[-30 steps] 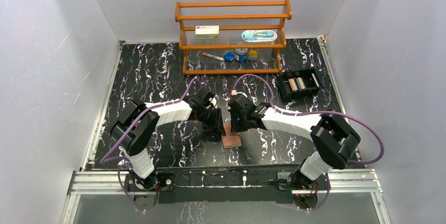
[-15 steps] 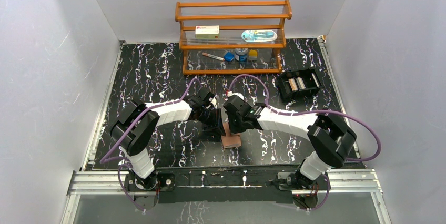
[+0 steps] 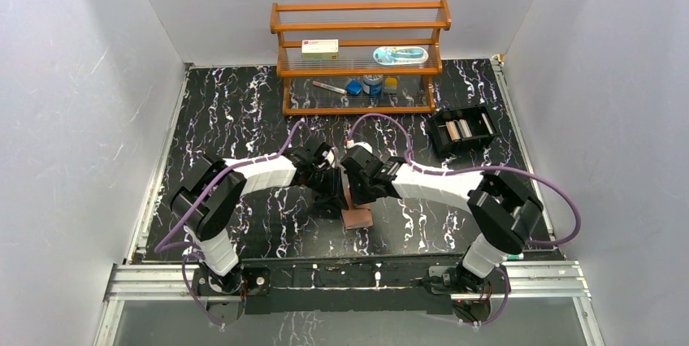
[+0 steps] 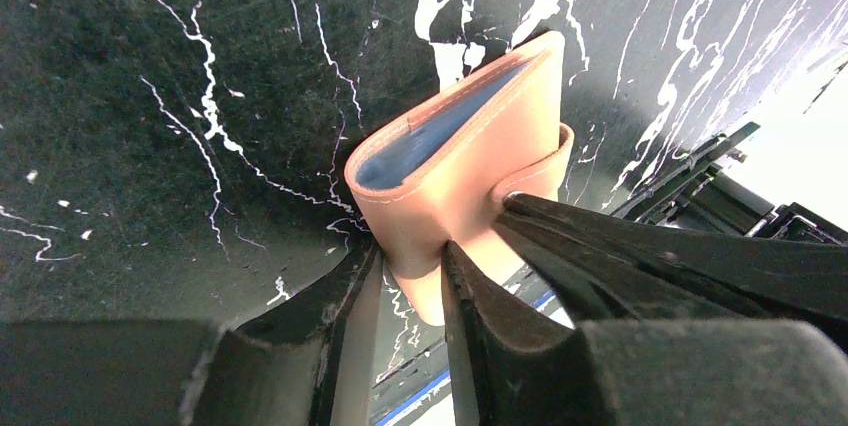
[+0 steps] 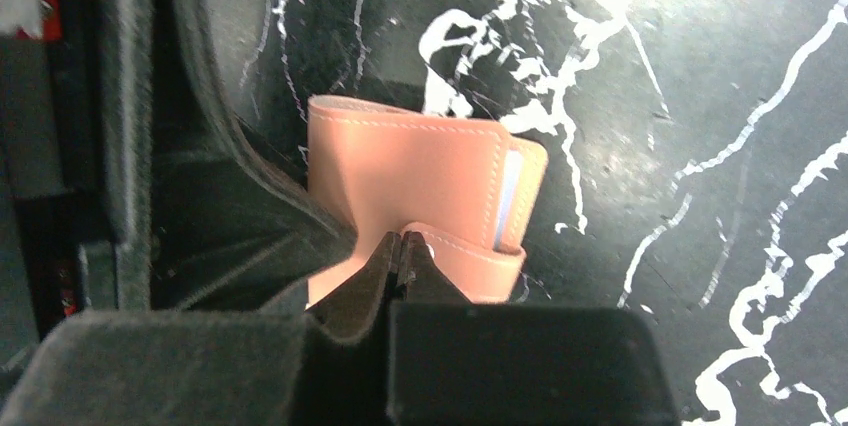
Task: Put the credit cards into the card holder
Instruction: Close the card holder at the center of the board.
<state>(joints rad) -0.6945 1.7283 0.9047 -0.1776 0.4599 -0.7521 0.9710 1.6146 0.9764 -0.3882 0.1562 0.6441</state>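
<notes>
Arm bases: bolted at the near edge of the black marbled table point(image 3: 236, 102), both arms bent inward to meet at its middle.
Card holder point(image 3: 358, 219): pictured at the near middle of the table, between the two grippers. It is folded, in tan-pink leather, with bluish lining shown along its open edge.
Left gripper point(image 4: 410, 252): closed partway on the card holder, one end of the fold being clamped between its two fingers.
Right gripper point(image 5: 400, 244): seen reaching in from the right, jaws pressed fully together. The tips are set against the snap tab point(image 5: 470, 261) (whether any leather is pinched cannot be told).
Credit cards point(image 3: 459, 128): pale cards are seen standing in a black tray point(image 3: 467, 150) at the far right, well apart from the card holder.
Wooden rack point(image 3: 360, 7): placed at the far middle against the back wall. A white box point(image 3: 320, 49) with a red label is carried on its middle shelf, and small items are kept on the shelf below.
</notes>
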